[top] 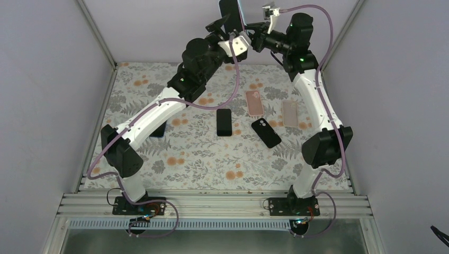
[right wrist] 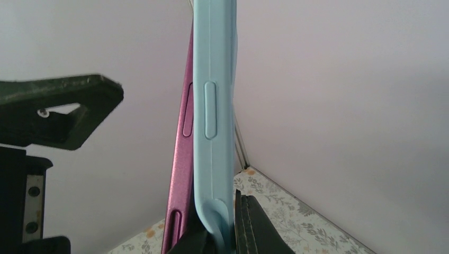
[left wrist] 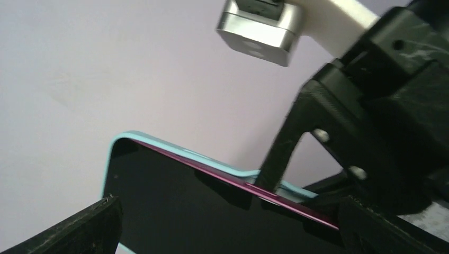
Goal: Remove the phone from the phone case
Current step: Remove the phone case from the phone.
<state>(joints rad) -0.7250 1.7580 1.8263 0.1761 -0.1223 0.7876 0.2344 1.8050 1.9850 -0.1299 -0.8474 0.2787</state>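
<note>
Both arms are raised high at the back, meeting on one phone (top: 229,11). It has a black screen (left wrist: 212,211) and a magenta edge (right wrist: 182,153), and sits in a light blue case (right wrist: 212,106). My left gripper (top: 232,33) is open across the phone's width, with a finger on each side (left wrist: 79,227). My right gripper (top: 253,33) is shut on the lip of the case (right wrist: 225,233), which bends outward. The magenta edge stands apart from the case along that side. In the left wrist view, the right gripper's finger (left wrist: 286,153) crosses the case rim.
On the floral table (top: 201,159) lie a black phone (top: 224,122), a black case (top: 266,133), a pink case (top: 254,102) and a beige case (top: 289,114). A dark flat item (top: 159,129) lies partly under the left arm. Grey walls close in on the sides.
</note>
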